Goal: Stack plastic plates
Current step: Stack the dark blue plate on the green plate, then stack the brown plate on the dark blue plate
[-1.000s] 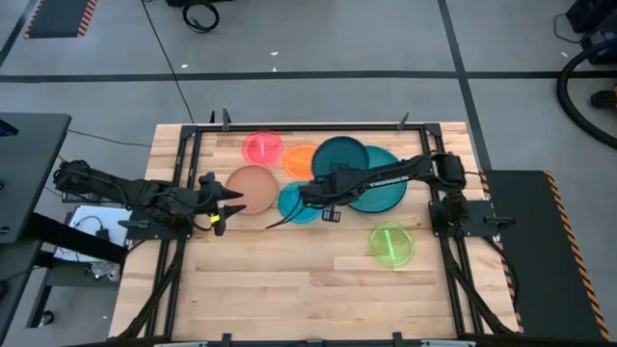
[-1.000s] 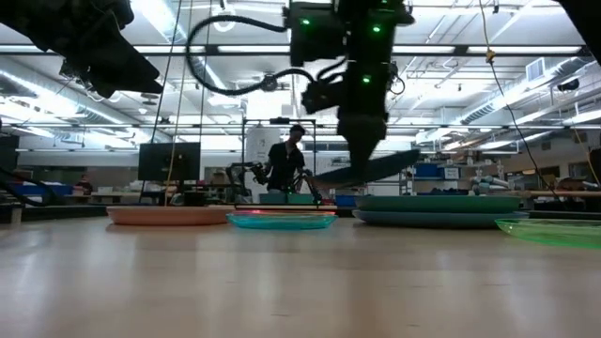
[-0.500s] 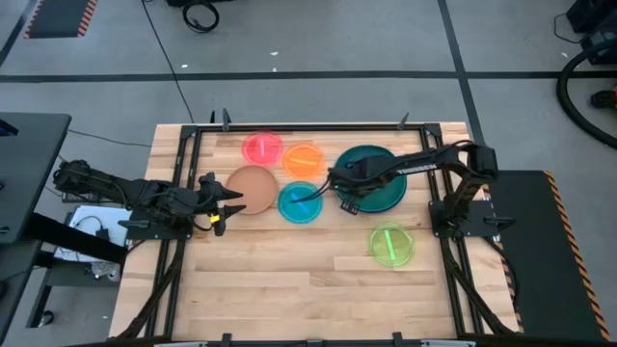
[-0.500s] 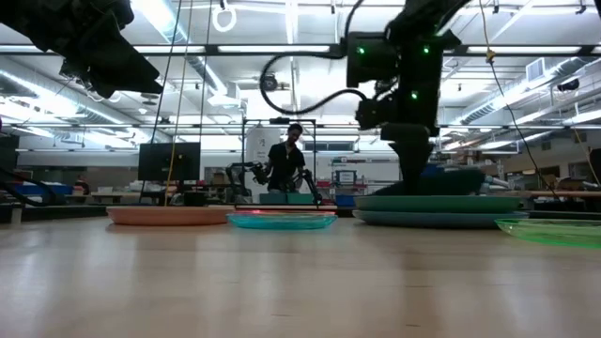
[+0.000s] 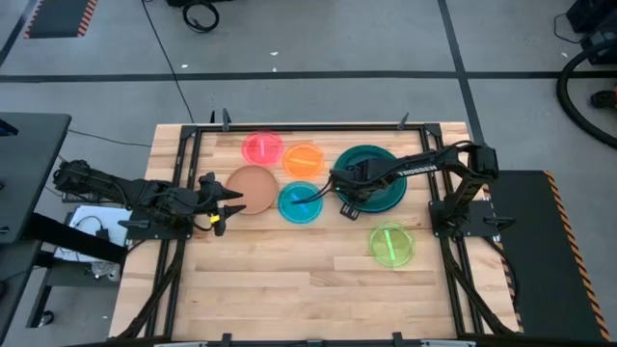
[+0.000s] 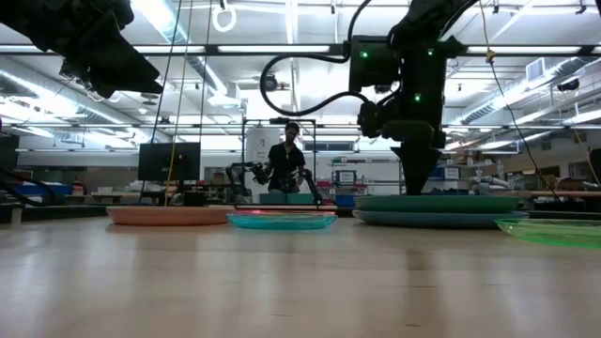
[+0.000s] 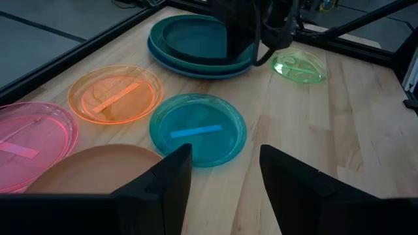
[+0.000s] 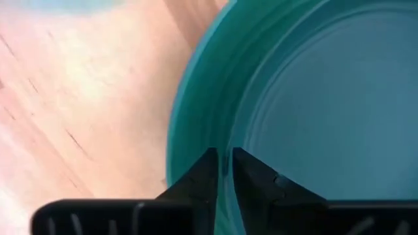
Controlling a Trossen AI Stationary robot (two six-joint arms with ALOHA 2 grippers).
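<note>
Left gripper is idling at the table's left edge with its fingers partly open and nothing between them, pointing across the wood toward the spread of plates. Just ahead of it the tan plate is lying flat, matte and opaque, and the left arm is clearly the nearer one to it. Behind that, along the far side, the pink plate and the orange plate are sitting side by side, both glassy and see-through, each showing a pale strip across its middle. Nearer the middle of the table the small cyan plate is resting, translucent too, with a shallow raised rim. Moving right, the stack of big plates is sitting with a dark teal plate nested on top of wider teal and blue ones, smooth and slightly glossy. Right gripper is hovering straddling the dark plate's left rim, its fingers only a narrow crack apart; I'd judge it is letting the rim go, though I cannot tell whether any pinch remains. Nearest the front right, the lime green plate is lying alone, well apart from the stack, closer to the right arm.
</note>
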